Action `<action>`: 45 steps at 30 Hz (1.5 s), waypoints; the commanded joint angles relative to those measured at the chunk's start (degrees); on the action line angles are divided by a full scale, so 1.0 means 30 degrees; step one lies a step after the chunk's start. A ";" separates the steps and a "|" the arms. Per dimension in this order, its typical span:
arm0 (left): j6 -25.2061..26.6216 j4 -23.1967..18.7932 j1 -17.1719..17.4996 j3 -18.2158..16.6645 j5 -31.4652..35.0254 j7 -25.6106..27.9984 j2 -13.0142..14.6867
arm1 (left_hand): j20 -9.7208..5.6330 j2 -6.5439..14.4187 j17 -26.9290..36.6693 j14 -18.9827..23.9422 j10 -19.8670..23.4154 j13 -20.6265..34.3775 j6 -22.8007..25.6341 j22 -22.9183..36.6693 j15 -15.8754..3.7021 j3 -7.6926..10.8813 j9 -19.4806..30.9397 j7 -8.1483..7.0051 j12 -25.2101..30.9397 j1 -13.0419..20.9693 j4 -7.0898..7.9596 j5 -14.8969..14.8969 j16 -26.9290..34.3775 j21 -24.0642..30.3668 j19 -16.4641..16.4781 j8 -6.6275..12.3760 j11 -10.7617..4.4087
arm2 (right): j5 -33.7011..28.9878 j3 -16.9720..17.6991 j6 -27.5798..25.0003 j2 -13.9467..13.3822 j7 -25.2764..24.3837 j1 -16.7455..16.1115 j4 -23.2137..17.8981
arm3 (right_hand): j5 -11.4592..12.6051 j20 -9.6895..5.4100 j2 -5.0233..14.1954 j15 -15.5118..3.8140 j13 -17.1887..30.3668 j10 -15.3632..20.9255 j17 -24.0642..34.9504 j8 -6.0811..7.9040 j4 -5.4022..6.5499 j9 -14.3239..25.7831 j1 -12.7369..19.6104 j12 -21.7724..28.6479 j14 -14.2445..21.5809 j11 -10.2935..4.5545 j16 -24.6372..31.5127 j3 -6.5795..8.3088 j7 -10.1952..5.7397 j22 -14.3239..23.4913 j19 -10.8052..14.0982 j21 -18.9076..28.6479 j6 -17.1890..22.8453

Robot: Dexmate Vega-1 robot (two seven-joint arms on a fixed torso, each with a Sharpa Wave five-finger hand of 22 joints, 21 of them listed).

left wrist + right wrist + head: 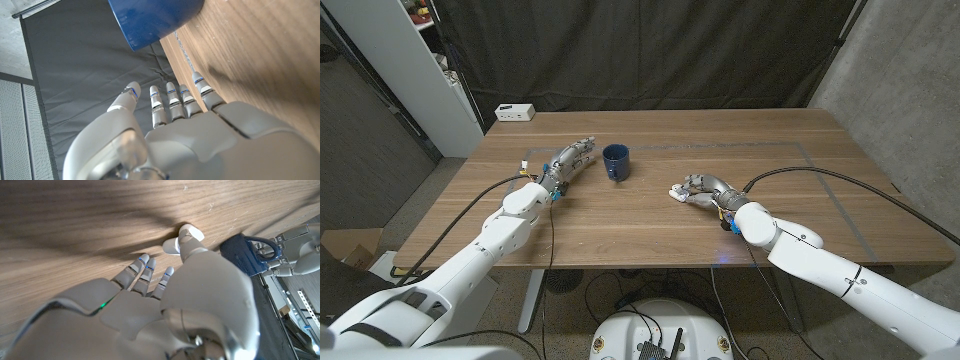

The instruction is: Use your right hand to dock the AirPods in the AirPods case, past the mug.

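Here the wooden table [650, 215] carries a blue mug [616, 161] near its middle, handle toward the front, and the left hand's fingers lie straight and apart, holding nothing. Right of the mug, the right hand [701, 189] touches a small white AirPods case [676, 192]; its grip, axis and markings can't be told.

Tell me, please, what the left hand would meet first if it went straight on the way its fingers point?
Probably the dark curtain behind the table: the left hand points past the blue mug from beside it, though it might graze the mug's side.
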 commanded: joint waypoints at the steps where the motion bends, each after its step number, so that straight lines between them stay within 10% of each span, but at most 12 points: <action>1: 0.0085 0.0189 -0.0150 0.0085 0.0039 -0.0027 -0.0122 | 0.0104 0.0037 0.0043 0.0054 0.0013 0.0009 0.0052 0.0030 -0.0391 0.0017 0.0032 -0.0124 0.0174 -0.0055 -0.0074 0.0064 -0.0019 -0.0026 0.0009 -0.0005 -0.0115 | 0.0059 -0.0089 -0.0730 0.0076 0.0098 0.0227 0.0009 | 0.0074 0.0112 -0.0094 -0.2475 0.0039 -0.0216 0.0048 0.0105 0.0142 0.0032 -0.0108 0.0016 -0.0082 0.0001 -0.0037 -0.0140 0.0043 0.0052 -0.0042 0.0021 0.0062; 26: 0.0464 -0.0463 0.0171 0.0100 0.0107 0.0331 0.0078 | 0.0128 0.0008 0.0048 0.0010 -0.0054 0.0011 0.0009 0.0039 -0.0306 -0.0012 0.0031 -0.0066 0.0157 -0.0084 -0.0082 0.0063 -0.0028 -0.0069 0.0010 -0.0016 -0.0060 | 0.0353 -0.0452 -0.1969 -0.0420 0.0807 0.0544 -0.0549 | -0.0049 0.0294 -0.0101 -0.2289 0.0100 -0.0045 0.0003 0.0915 0.0509 0.0177 -0.1078 0.0322 -0.0133 0.0127 -0.0029 -0.0599 0.0029 0.0052 -0.0353 -0.0025 0.2384; 45: 0.0119 -0.0352 0.0174 0.0021 0.0055 0.0039 0.0146 | 0.0191 -0.0002 0.0070 -0.0073 -0.0045 0.0016 -0.0051 0.0044 -0.0148 -0.0042 0.0030 -0.0110 0.0169 -0.0148 -0.0046 0.0063 -0.0029 -0.0102 -0.0005 -0.0030 -0.0103 | 0.0413 0.0612 0.1468 -0.0018 -0.1766 -0.1150 0.0135 | 0.0200 0.0249 -0.0868 -0.2657 0.0077 0.1356 -0.0398 0.1273 0.0153 0.0738 -0.1353 0.0858 0.1529 0.0137 0.0429 -0.1133 0.0188 0.0032 0.0755 0.0309 0.3097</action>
